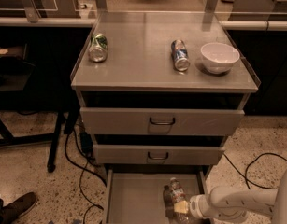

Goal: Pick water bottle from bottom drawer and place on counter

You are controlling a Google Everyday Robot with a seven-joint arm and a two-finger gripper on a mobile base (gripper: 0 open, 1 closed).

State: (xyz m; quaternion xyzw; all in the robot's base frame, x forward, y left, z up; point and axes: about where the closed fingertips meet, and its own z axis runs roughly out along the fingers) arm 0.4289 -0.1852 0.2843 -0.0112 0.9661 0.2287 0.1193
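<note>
The water bottle (pixel 175 189), clear with a white cap and a reddish label band, is held up off the floor of the open bottom drawer (pixel 133 195), near its right side, cap pointing to the back. My gripper (pixel 176 208) reaches in from the lower right on its white arm (pixel 232 203) and sits at the near end of the bottle, holding it. The counter (pixel 143 59) is the flat grey top of the cabinet above.
On the counter a green can (pixel 98 47) lies at the left, a blue can (pixel 180 55) right of the middle, and a white bowl (pixel 219 56) at the right. The two upper drawers (pixel 161 121) are closed. Cables (pixel 77 157) and a shoe (pixel 17 206) are on the floor at the left.
</note>
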